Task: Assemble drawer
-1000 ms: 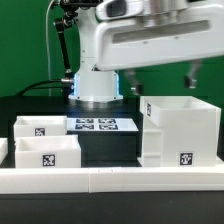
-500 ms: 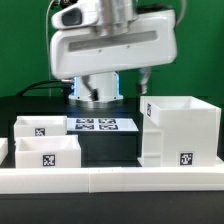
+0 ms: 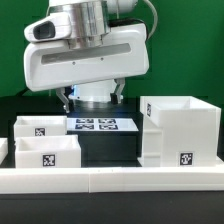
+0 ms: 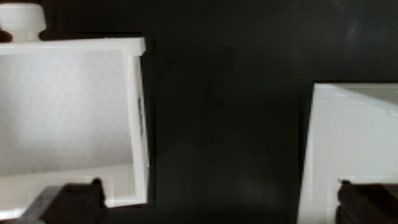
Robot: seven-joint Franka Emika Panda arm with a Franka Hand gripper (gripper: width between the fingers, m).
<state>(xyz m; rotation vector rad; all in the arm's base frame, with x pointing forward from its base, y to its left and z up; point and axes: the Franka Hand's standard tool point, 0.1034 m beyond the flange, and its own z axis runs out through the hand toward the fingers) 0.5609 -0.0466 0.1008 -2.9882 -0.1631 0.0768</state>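
Note:
The white boxy casing (image 3: 180, 130) stands at the exterior view's right, with a tag on its front. Two shallow white trays (image 3: 40, 127) (image 3: 45, 155) lie at the left, each with a tag. My gripper (image 3: 93, 96) hangs high above the table's back middle, open and empty. In the wrist view the gripper (image 4: 217, 200) has its dark fingertips (image 4: 71, 200) wide apart. One knobbed tray (image 4: 71, 110) shows beside one fingertip and the casing's wall (image 4: 356, 130) beside the other. Bare black table lies between them.
The marker board (image 3: 100, 125) lies flat between the trays and the casing. A low white rail (image 3: 110, 180) runs along the table's front edge. The arm's base (image 3: 95, 85) stands behind the marker board.
The arm's hand has swung from the exterior view's upper right to the left and come lower. The gripper has stayed open and empty. The drawer parts have not moved.

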